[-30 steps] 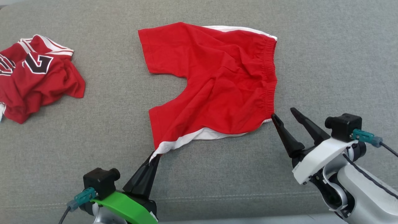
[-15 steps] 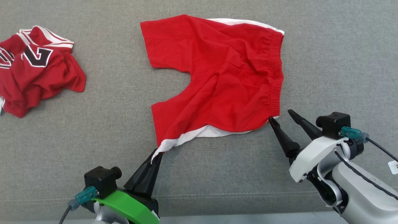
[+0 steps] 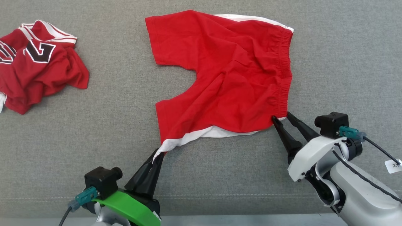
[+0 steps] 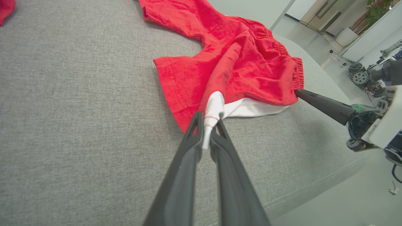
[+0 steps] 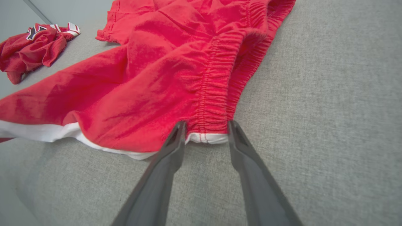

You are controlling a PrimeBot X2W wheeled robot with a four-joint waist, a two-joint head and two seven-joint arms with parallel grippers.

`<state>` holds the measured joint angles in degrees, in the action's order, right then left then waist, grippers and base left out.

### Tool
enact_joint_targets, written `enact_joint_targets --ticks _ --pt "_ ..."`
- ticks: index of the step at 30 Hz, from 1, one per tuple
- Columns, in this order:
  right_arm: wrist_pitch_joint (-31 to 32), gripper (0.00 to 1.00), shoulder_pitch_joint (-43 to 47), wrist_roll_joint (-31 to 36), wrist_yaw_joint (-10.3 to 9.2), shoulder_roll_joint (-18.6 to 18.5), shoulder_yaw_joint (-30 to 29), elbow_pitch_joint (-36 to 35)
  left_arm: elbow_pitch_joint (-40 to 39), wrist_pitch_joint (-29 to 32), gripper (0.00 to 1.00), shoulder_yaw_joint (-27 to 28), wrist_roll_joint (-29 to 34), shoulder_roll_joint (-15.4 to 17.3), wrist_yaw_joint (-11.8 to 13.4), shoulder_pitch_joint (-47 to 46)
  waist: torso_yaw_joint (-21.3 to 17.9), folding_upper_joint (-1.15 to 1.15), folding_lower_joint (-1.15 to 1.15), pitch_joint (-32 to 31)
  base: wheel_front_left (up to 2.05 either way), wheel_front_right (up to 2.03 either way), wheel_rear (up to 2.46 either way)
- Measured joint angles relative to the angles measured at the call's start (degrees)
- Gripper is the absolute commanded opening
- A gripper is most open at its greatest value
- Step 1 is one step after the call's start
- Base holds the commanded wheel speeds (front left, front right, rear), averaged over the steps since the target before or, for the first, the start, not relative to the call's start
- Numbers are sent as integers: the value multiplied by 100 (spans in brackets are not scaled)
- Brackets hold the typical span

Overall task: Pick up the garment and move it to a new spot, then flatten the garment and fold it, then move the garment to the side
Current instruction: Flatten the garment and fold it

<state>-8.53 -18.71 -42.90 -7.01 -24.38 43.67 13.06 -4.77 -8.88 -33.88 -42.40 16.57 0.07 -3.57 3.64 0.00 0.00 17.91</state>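
Currently nearest: left gripper (image 3: 157, 156), at the near edge, left of centre; fingers pressed together, pinching the white corner of the near leg hem, which is drawn into a taut peak.
Right of it: right gripper (image 3: 281, 116), fingers spread to either side of the near end of the waistband (image 3: 284, 69); not clamped on it.
Support: grey cushion (image 3: 94, 125), seam running along its near edge.
Task item: red shorts (image 3: 232, 72), in the middle of the cushion, waistband to the right, both legs pointing left; a white layer peeks out along the near and far edges.
Far left: crumpled red jersey (image 3: 37, 66) with a black number, well apart from the shorts.
Progress, judged: shorts spread out but wrinkled, so flattening looks under way, with one near corner gripped and the other about to be.
Left to do, judged: smoothing, the fold, the move to the side.
Not settled: whether the shorts already lie in their new spot.
Hard to make out: whether the right fingertips touch the cloth or only flank it.
Cut off: the jersey at the left edge of the head view; the left gripper's body at the bottom edge.
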Motion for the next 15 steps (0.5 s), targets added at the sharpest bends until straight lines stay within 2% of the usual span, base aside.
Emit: enact_joint_targets --ticks 1,2,8,15 --pt "0 25 0 0 2 10 0 30 2 0 11 2 0 0 0 0 0 0 0 2 0 0 0" --pt "0 2 -1 -1 2 20 0 53 4 0 11 3 0 -1 0 0 -1 0 0 3 0 0 0" --pt "0 0 -1 -77 65 56 -9 151 31 -1 11 13 -1 -9 0 -1 -16 0 0 -2 0 0 0" --pt "-36 0 84 -659 145 96 -353 121 87 -8 10 25 -1 -7 0 0 -55 0 0 -101 0 0 0"
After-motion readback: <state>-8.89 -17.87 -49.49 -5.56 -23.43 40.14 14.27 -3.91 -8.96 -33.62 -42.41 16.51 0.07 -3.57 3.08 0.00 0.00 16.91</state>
